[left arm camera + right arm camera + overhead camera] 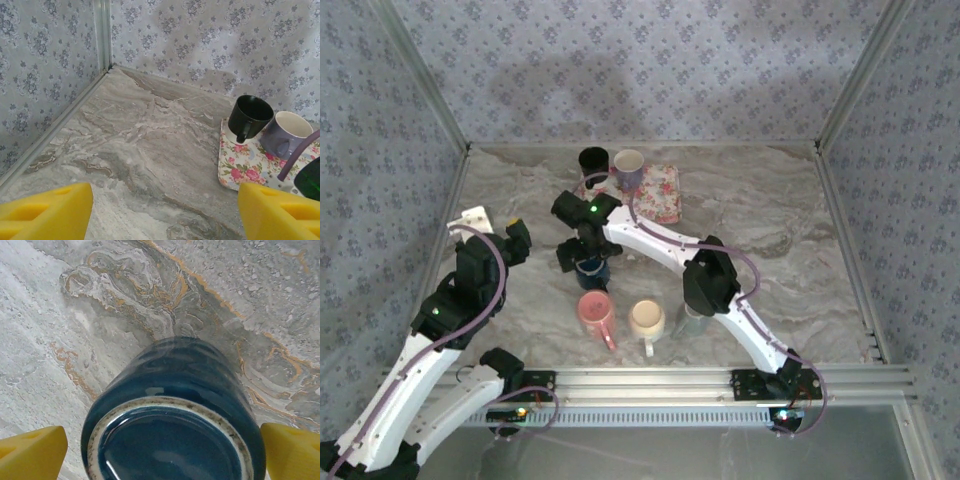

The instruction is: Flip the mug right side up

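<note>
Item: blue glazed mug (175, 405), inverted on the worktop (100, 315) beneath my right end effector (162, 455), spread wide and empty astride it; likely rigid, weighty, slick, breakable ceramic, best gripped across the wall.

The left arm (400, 380) and right arm (650, 238) are white links joined by bulky black housings, each trailed by a thin purple cable (498, 268) and showing a small green light (594, 209). The left gripper (165, 212) and right gripper (164, 450) have yellow wedge-shaped fingertips (47, 210) with recessed grooves
</note>
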`<state>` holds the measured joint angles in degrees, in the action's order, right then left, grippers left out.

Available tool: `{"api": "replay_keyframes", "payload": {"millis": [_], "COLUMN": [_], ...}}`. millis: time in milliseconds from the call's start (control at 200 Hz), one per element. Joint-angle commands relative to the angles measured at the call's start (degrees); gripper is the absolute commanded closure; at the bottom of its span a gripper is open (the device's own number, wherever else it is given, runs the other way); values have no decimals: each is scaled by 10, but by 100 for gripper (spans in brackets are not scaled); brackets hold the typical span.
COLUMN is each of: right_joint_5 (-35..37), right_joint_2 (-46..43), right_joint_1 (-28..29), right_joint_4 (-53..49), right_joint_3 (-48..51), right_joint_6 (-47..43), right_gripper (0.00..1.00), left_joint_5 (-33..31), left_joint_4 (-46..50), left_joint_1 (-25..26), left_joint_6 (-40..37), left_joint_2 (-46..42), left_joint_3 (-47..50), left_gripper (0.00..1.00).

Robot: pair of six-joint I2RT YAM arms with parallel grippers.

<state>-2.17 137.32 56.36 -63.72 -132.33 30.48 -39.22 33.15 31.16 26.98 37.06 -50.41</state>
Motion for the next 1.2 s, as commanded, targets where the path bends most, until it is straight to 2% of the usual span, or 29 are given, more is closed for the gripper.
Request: {"api": "replay_keyframes", "payload": {"millis": [0,545,665,889,1104,1194], "right_joint_5": [5,88,103,104,126,136], "right_joint_2": [21,69,62,43,0,-59], "right_joint_1": [9,20,20,20,11,-2], "right_joint_4": [-22,-73,-72,-68,-71,-30], "right_joint_3": [-26,-53,-57,-66,-59,-5], "right_joint_6": [7,-20,-24,-27,-18,-3], "right_gripper": [0,0,11,37,41,44], "left_joint_5": [3,-1,0,3,31,58], "left_joint_4": [-17,-15,-16,-18,-26,-27], "left_joint_1": [3,2,0,0,-3,-3], "left_joint_6": [-13,-12,-12,-13,-16,-17], "left_joint_2": [-6,-7,-7,-5,2,11], "left_joint_3": [5,6,6,8,9,5], "left_gripper": [24,23,23,23,23,23]}}
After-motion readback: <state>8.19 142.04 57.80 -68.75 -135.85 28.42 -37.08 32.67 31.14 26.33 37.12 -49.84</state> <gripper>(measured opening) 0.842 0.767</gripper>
